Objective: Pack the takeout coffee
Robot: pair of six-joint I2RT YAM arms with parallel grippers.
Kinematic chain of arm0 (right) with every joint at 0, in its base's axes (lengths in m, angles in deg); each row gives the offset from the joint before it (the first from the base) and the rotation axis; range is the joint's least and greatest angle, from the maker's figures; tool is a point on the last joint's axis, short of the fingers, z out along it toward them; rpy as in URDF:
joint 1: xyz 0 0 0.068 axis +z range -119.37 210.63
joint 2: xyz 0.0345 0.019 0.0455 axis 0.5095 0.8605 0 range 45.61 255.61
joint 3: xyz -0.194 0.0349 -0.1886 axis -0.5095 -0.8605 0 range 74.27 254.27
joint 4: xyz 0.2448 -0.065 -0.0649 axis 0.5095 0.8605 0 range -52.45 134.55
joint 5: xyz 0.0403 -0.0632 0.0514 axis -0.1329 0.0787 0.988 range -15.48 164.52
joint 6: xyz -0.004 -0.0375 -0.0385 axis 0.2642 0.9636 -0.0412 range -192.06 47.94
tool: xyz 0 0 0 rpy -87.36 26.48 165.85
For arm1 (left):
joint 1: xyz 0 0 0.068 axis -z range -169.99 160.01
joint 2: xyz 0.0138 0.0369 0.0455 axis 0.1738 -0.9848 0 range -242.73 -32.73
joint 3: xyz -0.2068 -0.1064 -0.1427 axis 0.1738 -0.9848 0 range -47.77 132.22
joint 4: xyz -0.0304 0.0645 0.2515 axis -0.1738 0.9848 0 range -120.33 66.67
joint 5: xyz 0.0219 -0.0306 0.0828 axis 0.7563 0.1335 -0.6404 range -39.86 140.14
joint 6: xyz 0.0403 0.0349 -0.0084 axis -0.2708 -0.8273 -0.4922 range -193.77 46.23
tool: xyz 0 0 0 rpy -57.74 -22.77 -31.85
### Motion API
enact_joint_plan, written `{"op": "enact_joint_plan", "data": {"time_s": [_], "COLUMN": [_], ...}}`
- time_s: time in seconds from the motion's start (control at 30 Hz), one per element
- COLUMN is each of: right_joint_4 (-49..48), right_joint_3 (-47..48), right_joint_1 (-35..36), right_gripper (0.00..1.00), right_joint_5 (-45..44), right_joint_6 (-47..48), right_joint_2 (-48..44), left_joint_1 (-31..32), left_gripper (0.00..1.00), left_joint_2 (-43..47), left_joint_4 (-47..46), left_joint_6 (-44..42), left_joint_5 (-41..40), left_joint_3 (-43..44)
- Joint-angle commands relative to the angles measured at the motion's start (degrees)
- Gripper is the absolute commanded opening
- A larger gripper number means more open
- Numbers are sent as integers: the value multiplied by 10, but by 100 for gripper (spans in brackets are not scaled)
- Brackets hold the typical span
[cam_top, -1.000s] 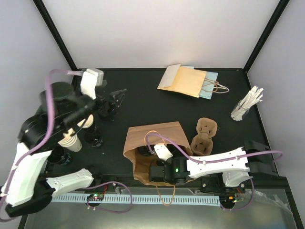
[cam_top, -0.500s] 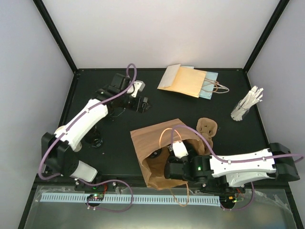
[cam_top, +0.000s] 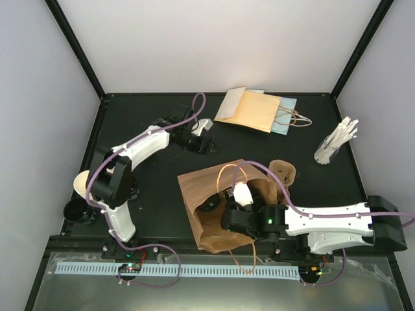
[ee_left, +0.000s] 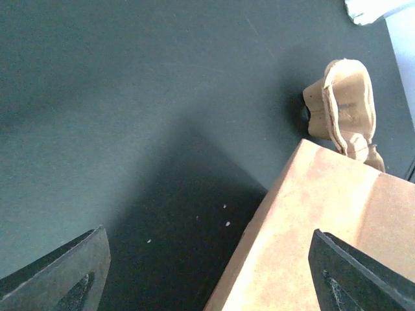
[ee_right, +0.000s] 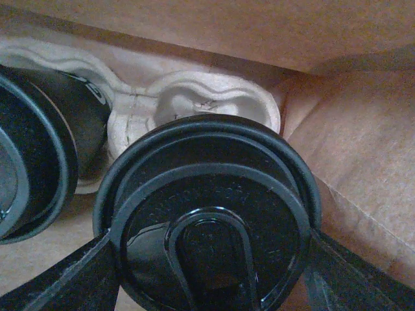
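Note:
My right gripper [ee_right: 207, 259] reaches into the open brown paper bag [cam_top: 214, 188] and is shut on a coffee cup with a black lid [ee_right: 207, 214], one finger on each side of the lid. A second lidded black cup [ee_right: 32, 168] stands to its left. Only that one sits in a pale moulded-pulp carrier [ee_right: 194, 97] inside the bag. In the top view the right gripper [cam_top: 224, 217] is mostly hidden by the bag. My left gripper [cam_top: 206, 144] is open and empty, above the table just behind the bag; its wrist view shows the bag's corner [ee_left: 337, 246].
A second pulp carrier [cam_top: 283, 172] lies right of the bag and shows in the left wrist view [ee_left: 343, 103]. Flat paper bags [cam_top: 256, 109] lie at the back. A bundle of white sticks [cam_top: 336, 144] stands at the right. A cream cup [cam_top: 83, 183] and a black one [cam_top: 74, 210] stand far left.
My left arm has swung from the left side to the back centre, its gripper now behind the bag. The bag has shifted and opened wider. The right gripper stays inside it.

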Motion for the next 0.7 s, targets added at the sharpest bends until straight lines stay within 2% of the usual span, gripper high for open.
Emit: {"op": "enact_joint_plan", "data": {"time_s": [0.0,0.37,0.67], "right_joint_4": [-61,-89,-76], "right_joint_3": [-5,-12,-9], "right_joint_1": [-29,-53,-70], "right_gripper": [40,40,40], "right_joint_5": [4,24,25], "right_joint_6": [37,61,62], "right_joint_2": [-4,19,28], "left_joint_1": [-2,6,17], "left_gripper": [85,81,78], "left_joint_2": [-17,-98,-125], "left_joint_4": [-48,-62,-76], "left_joint_6": [14,20,27], "left_joint_5": [68,134,166], "left_joint_3": [12,23,28]}}
